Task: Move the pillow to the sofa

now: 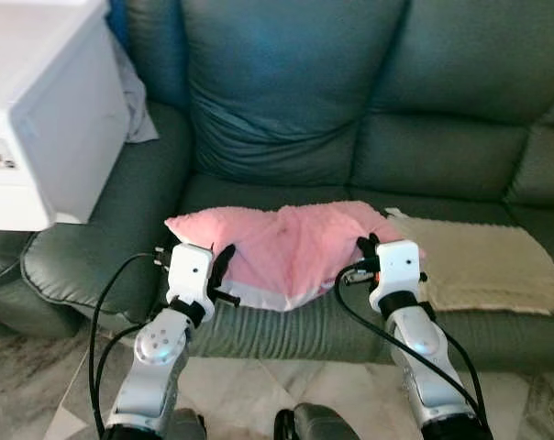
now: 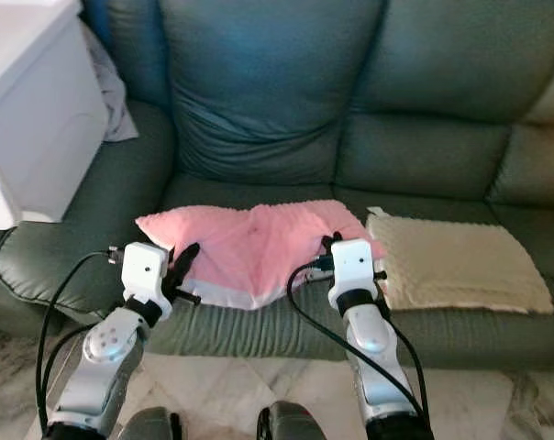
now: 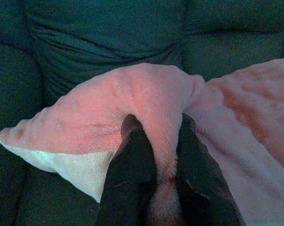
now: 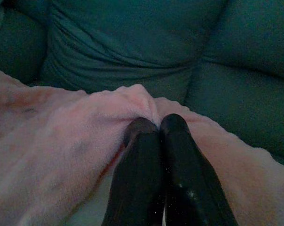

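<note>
Soft pink fleece pillow (image 1: 291, 252) lying flat on the seat of the dark green leather sofa (image 1: 350, 110), its near edge hanging a little over the front of the seat cushion. Just beside the pillow, on its right, a beige knitted throw (image 1: 483, 261) spread on the same seat. On the sofa's left armrest, a white box-like appliance (image 1: 38, 110), with a grey cloth (image 1: 135, 101) tucked behind it against the backrest.

Left gripper (image 3: 156, 160) pinched on a fold of fleece at the pillow's left edge, one black finger (image 3: 132, 160) either side of the ridge of fabric. Right gripper (image 4: 158, 155) clamped at the pillow's right edge, fingers pressed almost together with pink pile bunched at the tips.

By the look of it, placement nearly done: pillow already borne by the seat, release the step in hand. Best done by spreading both pairs of fingers together, so neither corner gets dragged. Then a straight pull back toward the robot, away from the pillow, keeping the tips low enough to clear the pile without snagging. Worth nudging the pillow deeper toward the backrest before letting go, given the overhang at the seat front. Care on the right side to avoid catching the throw.
</note>
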{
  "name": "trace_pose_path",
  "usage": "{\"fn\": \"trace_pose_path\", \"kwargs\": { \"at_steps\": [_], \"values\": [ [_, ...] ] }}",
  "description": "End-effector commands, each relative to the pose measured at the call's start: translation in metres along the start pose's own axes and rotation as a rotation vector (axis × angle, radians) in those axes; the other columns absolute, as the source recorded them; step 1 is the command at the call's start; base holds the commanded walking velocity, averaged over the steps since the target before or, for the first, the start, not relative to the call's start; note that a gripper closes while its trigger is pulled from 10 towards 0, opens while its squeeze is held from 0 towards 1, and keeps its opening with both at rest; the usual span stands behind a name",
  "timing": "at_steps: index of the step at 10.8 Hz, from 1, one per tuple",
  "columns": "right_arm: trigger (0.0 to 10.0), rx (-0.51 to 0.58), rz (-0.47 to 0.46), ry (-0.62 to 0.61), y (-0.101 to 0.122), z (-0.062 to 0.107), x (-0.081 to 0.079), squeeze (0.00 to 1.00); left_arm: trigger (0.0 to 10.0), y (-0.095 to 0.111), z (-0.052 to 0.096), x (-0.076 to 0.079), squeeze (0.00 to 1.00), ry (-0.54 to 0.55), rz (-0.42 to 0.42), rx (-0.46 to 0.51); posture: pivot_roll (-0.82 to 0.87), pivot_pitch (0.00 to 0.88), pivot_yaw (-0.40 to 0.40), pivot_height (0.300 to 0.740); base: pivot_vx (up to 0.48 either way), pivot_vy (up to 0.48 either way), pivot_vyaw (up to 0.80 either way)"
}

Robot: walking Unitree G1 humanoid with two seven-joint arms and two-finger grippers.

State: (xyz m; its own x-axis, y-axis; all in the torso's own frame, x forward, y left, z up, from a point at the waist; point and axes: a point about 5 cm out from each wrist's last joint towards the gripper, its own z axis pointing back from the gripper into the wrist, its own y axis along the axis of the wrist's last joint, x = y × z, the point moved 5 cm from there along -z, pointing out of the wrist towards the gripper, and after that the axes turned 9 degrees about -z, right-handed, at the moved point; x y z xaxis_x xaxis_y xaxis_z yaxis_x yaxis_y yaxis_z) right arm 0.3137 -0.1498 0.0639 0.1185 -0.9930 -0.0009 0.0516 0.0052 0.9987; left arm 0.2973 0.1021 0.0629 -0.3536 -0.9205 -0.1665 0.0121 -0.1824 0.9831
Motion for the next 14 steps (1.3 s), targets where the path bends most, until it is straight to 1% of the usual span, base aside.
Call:
{"fn": "trace_pose_path", "kwargs": {
  "at_steps": [1,3,4,5,6,7,10,11,12,13,14],
  "values": [
    [10.0,0.011,0.004,0.0,0.002,0.001,0.001,0.0,10.0,0.005,0.001,0.003,0.0,-0.008,-0.015,0.023,-0.03,0.136,-0.094,0.74,0.0,0.0,0.0],
    [10.0,0.013,0.001,-0.002,0.003,0.002,0.001,0.0,10.0,0.004,0.002,0.003,0.0,-0.007,-0.019,0.019,-0.04,0.141,-0.092,0.715,0.0,0.0,0.0],
    [10.0,0.016,-0.001,-0.003,0.003,0.002,0.001,0.0,10.0,0.004,0.003,-0.001,0.0,0.024,-0.052,0.019,-0.04,0.144,-0.09,0.69,0.0,0.0,0.0],
    [10.0,0.021,-0.007,-0.012,0.004,0.004,0.002,0.0,10.0,-0.002,0.007,-0.011,0.0,0.083,-0.084,0.005,-0.04,0.146,-0.089,0.67,0.0,0.0,0.0],
    [10.0,0.024,-0.016,-0.026,0.003,0.006,0.004,0.0,10.0,-0.009,0.01,-0.023,0.0,0.148,-0.078,-0.024,-0.04,0.147,-0.086,0.65,0.0,0.0,0.0],
    [10.0,0.026,-0.024,-0.03,0.002,0.008,0.002,0.0,10.0,-0.01,0.013,-0.033,0.0,0.202,-0.058,-0.034,-0.03,0.147,-0.081,0.632,0.0,0.0,0.0],
    [10.0,0.027,-0.03,-0.046,0.003,0.007,0.005,0.0,10.0,-0.01,0.013,-0.038,0.0,0.236,-0.07,-0.035,-0.03,0.146,-0.079,0.632,0.0,0.0,0.0],
    [10.0,0.027,-0.027,-0.048,0.002,0.007,0.006,0.0,10.0,-0.014,0.012,-0.04,0.0,0.25,-0.059,-0.07,-0.03,0.151,-0.073,0.632,0.0,0.0,0.0],
    [10.0,0.029,-0.026,-0.048,0.003,0.006,0.006,0.0,10.0,-0.011,0.01,-0.037,0.0,0.222,-0.04,-0.056,-0.04,0.155,-0.07,0.632,0.0,0.0,0.0],
    [10.0,0.036,-0.023,-0.05,0.005,0.004,0.006,0.0,10.0,-0.004,0.007,-0.033,0.0,0.189,-0.025,-0.028,-0.03,0.164,-0.07,0.632,0.0,0.0,0.0],
    [10.0,0.036,-0.022,-0.05,0.005,0.004,0.006,0.0,10.0,-0.003,0.006,-0.033,0.0,0.187,-0.022,-0.023,-0.03,0.166,-0.069,0.632,0.0,0.0,0.0]
  ]
}}
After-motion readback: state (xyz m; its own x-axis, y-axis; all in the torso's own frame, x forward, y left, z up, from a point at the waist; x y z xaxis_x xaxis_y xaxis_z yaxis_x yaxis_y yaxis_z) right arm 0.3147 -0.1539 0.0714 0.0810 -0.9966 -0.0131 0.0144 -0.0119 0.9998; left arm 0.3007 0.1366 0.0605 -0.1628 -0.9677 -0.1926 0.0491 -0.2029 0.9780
